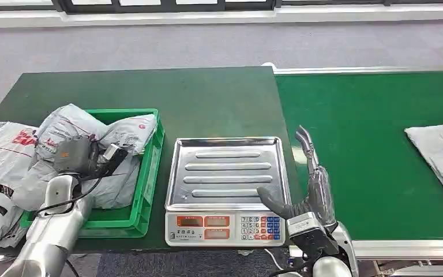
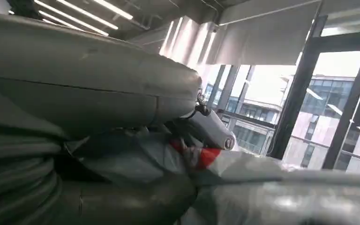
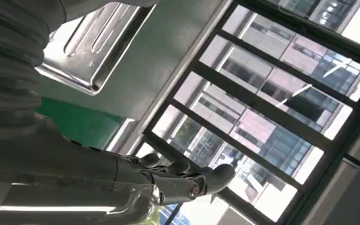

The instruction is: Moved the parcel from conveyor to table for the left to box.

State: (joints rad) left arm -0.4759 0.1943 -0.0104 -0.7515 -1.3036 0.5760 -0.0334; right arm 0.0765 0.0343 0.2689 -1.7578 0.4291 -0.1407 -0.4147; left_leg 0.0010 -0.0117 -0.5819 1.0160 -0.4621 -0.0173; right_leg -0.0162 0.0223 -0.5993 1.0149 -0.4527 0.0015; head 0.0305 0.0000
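Left hand apparently gripping crate parcel; right hand upright (fingers extended, empty).

silver weighing scale with steel tray and keypad on the table, grey carpet floor, windows behind

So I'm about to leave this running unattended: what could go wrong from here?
The green crate is already heaped with grey parcels, some spilling off its left side, so another could slide off. The left hand is down among them and may snag a bag when lifted. The right hand stands open beside the scale tray, and could knock it reaching for the conveyor parcel.
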